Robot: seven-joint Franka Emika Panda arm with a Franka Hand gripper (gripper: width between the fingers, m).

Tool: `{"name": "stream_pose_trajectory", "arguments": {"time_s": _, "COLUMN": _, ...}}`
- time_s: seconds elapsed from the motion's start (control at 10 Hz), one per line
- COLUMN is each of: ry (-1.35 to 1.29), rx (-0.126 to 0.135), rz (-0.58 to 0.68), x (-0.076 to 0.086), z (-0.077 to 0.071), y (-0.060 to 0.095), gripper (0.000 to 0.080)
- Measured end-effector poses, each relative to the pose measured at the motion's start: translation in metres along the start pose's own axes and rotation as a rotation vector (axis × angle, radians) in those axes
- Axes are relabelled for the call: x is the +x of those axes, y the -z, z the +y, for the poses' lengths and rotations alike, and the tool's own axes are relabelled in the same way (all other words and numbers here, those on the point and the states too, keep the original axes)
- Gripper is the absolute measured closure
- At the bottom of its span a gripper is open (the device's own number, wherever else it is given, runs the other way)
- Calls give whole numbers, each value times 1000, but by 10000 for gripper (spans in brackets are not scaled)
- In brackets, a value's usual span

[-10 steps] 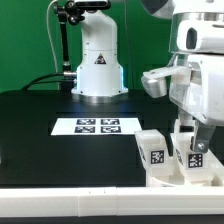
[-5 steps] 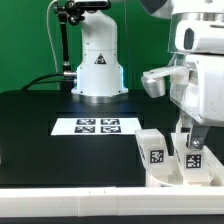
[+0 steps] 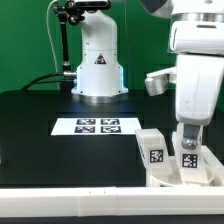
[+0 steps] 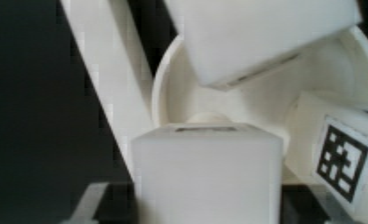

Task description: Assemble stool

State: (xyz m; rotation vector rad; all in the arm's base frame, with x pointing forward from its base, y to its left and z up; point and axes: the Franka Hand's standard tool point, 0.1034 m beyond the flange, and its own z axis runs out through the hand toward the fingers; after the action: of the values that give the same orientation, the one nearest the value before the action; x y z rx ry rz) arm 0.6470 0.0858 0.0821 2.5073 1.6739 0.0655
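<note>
The stool leg (image 3: 189, 158) stands near the marker board (image 3: 97, 126), beside another leg (image 3: 154, 152). The gripper (image 3: 189, 140) sits over it; whether it is grasping I cannot tell. You should centre both fingers before lifting.

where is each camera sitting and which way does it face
Exterior view: off the arm, at the table edge, looking across the black table toward the arm's white base; the marker board lies mid-table, and the gripper comes down over a tagged leg on the exterior view's right.
Wrist view: on the wrist, close up on a white blocky leg; dark finger tips may show at the lower edge, blurred.
Shared: likely that same leg, with a neighbouring tagged leg.
</note>
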Motion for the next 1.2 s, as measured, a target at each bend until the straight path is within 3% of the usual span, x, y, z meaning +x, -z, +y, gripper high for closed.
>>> {"name": "stream_pose_trajectory", "arguments": {"time_s": 0.2, "ry": -143, "rx": 3, "rz": -1, "x": 0, "z": -1, "y": 0, "gripper": 459}}
{"name": "stream_pose_trajectory", "arguments": {"time_s": 0.4, "ry": -394, "rx": -9, "rz": 15, "x": 2, "z": -4, "y": 0, "gripper": 459}}
{"name": "stream_pose_trajectory", "arguments": {"time_s": 0.7, "ry": -791, "rx": -5, "rz": 20, "x": 7, "z": -7, "y": 1, "gripper": 459}}
{"name": "stream_pose_trajectory", "arguments": {"time_s": 1.2, "ry": -1356, "rx": 77, "rz": -5, "x": 12, "z": -16, "y": 1, "gripper": 459}}
